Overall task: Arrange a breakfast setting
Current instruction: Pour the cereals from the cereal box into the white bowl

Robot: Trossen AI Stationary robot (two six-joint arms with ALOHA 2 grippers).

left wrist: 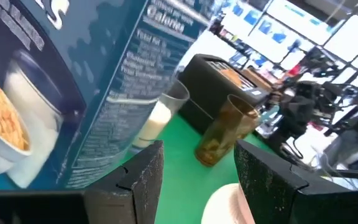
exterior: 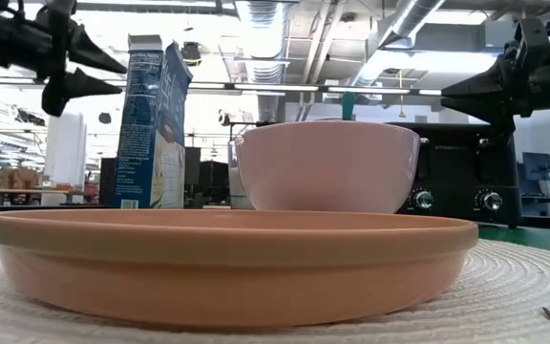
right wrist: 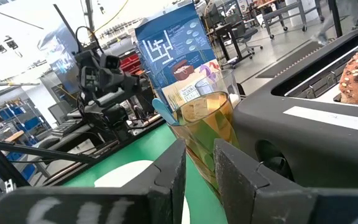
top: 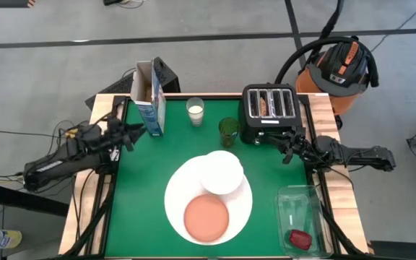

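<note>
A black toaster, milk glass and amber glass stand in a row.

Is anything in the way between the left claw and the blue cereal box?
Nothing visible. The left gripper hangs open right beside the blue cereal box, with only bare green mat between them.

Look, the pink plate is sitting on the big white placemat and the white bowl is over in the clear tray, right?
Not quite. The white bowl sits on the big white placemat, next to the pink plate, not in the clear tray. The high view shows it. The pink plate is on the big white placemat, as you said.
</note>
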